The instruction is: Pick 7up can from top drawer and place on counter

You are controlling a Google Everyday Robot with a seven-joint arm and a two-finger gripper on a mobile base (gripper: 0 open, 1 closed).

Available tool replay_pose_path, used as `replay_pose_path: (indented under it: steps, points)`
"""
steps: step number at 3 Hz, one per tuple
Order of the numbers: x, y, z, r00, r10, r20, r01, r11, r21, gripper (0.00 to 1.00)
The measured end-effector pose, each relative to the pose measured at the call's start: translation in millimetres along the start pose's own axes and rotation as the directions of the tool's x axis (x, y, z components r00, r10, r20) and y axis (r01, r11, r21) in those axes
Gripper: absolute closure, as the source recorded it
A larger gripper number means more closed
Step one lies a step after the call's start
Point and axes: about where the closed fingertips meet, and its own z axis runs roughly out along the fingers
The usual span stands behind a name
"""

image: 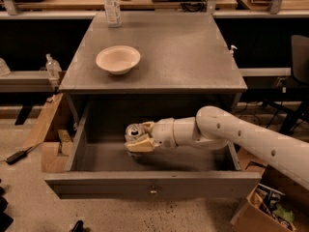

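The tool (137,137) is down inside the top drawer (96,187), left of its middle, with its two tan fingers (141,146) closed around the 7up can (132,130). One finger lies behind and above the can, the other in front of and below it. It looks like a pinch on the can's body, though whether the grip is firm cannot be read. The white arm (241,134) reaches in from the right, low over the drawer's right wall.

The step in hand is lifting the can out. To do it well, keep the fingers pressed evenly on the can's sides and raise it straight up until it stands clear of the drawer's front panel. The arm also has to clear the underside edge of the bench (183,52), which overhangs the back of the drawer. So draw outward toward the front before swinging up and over. Set the can down on bare bench, away from the beige bowl (118,59) and the clear plastic bottle (111,4).

The can is small and silvery, and its shiny metal top faces up and slightly left. The fingers hide most of its side markings.
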Motion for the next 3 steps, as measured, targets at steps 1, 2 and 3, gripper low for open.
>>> replay_pose_path:
  steps: [1, 2, 3]
  points:
    - [-54, 10, -35, 0.998, -0.066, -0.017, 0.066, 0.9977, -0.011, 1.0]
    - [-117, 11, -78, 0.992, -0.116, -0.04, 0.116, 0.9932, 0.001, 1.0]
    - [-183, -16, -121, 0.994, -0.1, -0.044, 0.102, 0.9938, 0.044, 1.0]
